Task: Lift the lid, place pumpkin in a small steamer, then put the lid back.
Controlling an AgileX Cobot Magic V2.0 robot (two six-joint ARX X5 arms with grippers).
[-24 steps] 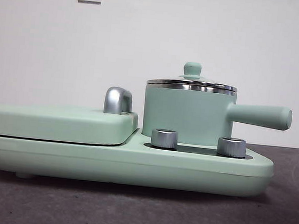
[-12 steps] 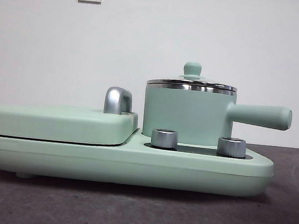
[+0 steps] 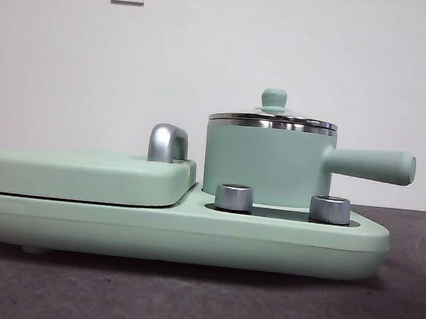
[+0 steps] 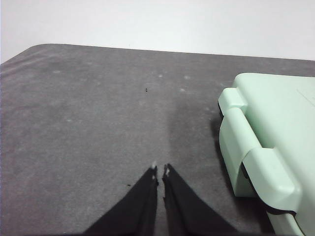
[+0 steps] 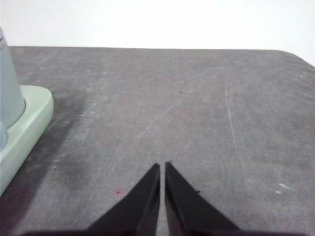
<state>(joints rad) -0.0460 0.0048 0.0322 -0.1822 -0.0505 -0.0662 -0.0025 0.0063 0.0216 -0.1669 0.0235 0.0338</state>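
Nothing has moved since the earlier frames: the lid sits on the pot exactly as before, and no arm has entered the front view.

Both grippers hang over bare table with their jaws pressed nearly together, only a hairline slit between the tips, holding and touching nothing. The left gripper is beside the stove base at its flat-cover end, clear of it. The right gripper is on the far side of the base, well apart from its rounded corner.

Only the front view shows the pot whole: it stands on the base behind two silver knobs, its long handle sticking out sideways past the second knob, next to the flat cover with its steel handle. The wrist views add what the front cannot: wide open grey table on either side of the base. No view shows the pumpkin.
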